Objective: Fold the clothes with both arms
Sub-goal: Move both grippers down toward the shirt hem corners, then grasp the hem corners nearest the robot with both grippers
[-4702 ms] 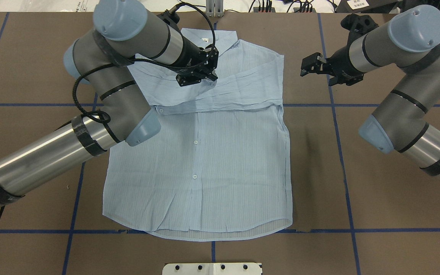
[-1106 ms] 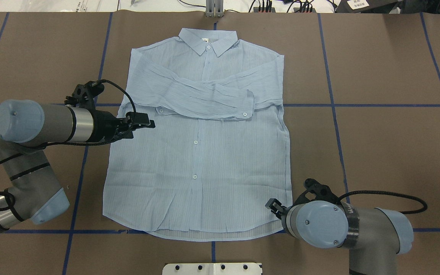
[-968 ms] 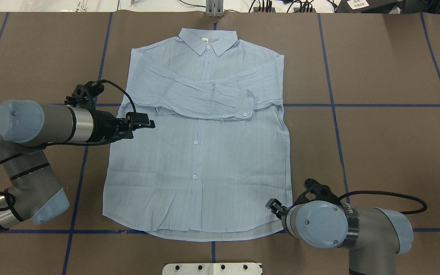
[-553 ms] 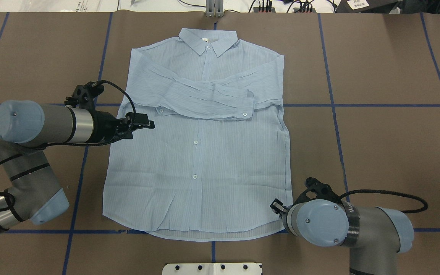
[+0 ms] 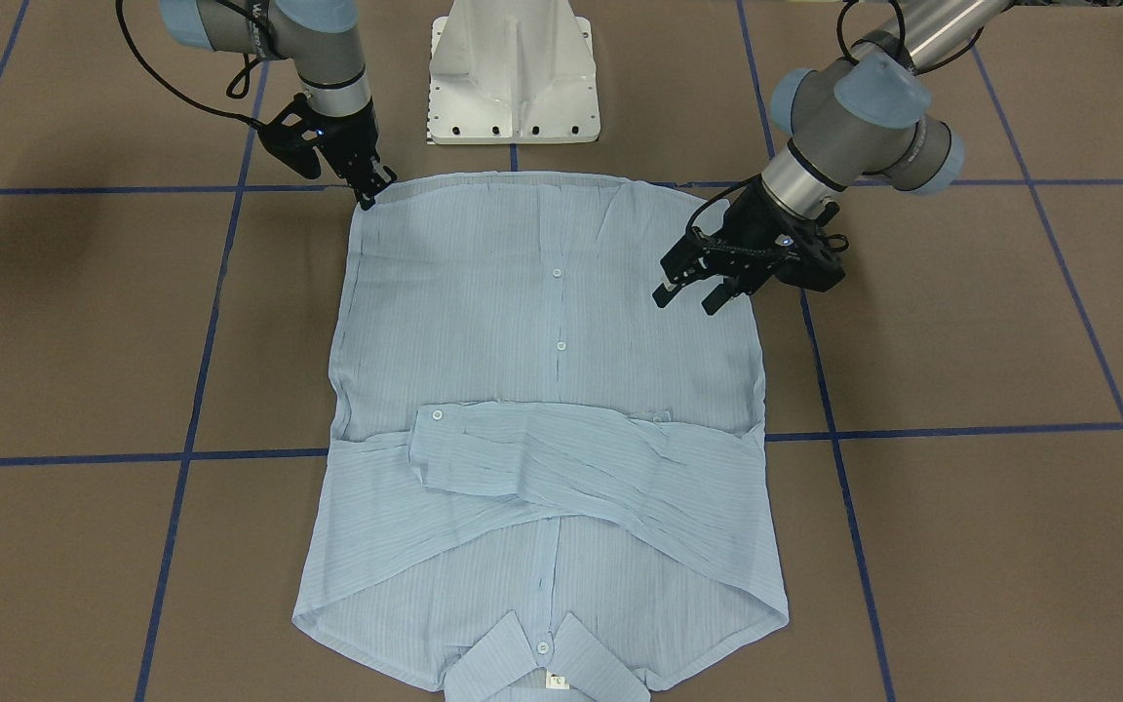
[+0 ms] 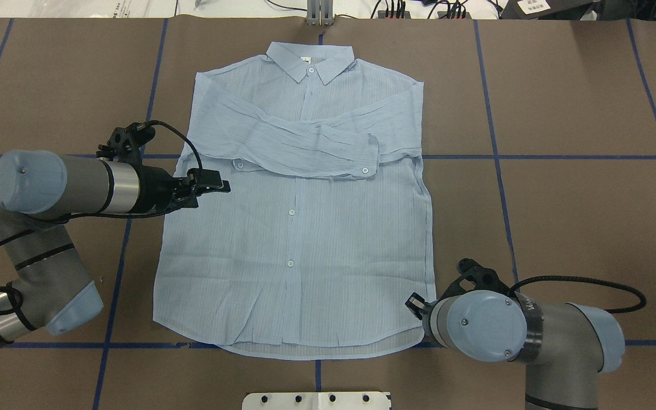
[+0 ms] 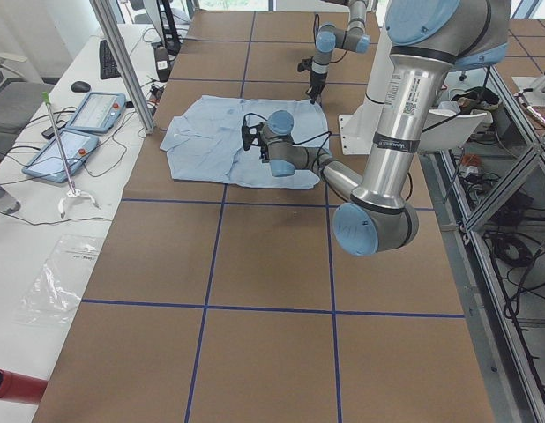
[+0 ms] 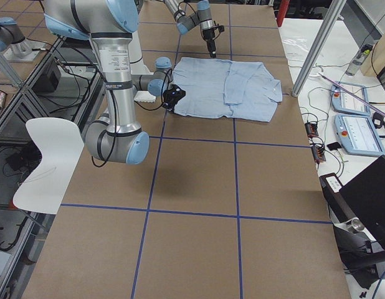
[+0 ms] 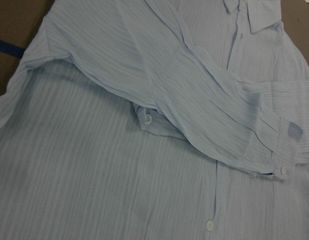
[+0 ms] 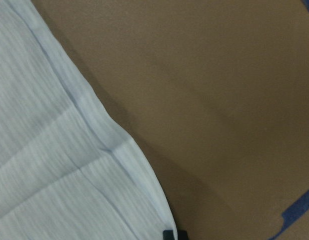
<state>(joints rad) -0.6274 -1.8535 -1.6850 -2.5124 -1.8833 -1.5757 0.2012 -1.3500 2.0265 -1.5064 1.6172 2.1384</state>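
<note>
The pale-blue striped shirt (image 6: 305, 239) lies flat and button side up on the brown table, collar at the far side. Both sleeves are folded across the chest. My left gripper (image 6: 214, 186) hovers open over the shirt's left edge just below the folded sleeves; the front view shows its gap (image 5: 686, 295). The left wrist view shows the sleeve cuff (image 9: 282, 150) and no fingers. My right gripper (image 5: 374, 190) is at the shirt's near right hem corner and is closed; in the overhead view (image 6: 415, 302) its arm mostly hides it. The right wrist view shows the hem edge (image 10: 119, 150).
The white pedestal base (image 5: 513, 68) stands at the near table edge, close behind the hem. Blue tape lines (image 6: 499, 156) cross the brown table (image 6: 561, 216). Side tables with tablets (image 7: 78, 123) and cables stand beyond the far edge.
Since 4.7 s ago both arms left the collar area and the second sleeve now lies across the chest. In the last second the right arm shifted slightly at the hem corner; the left barely moved.
</note>
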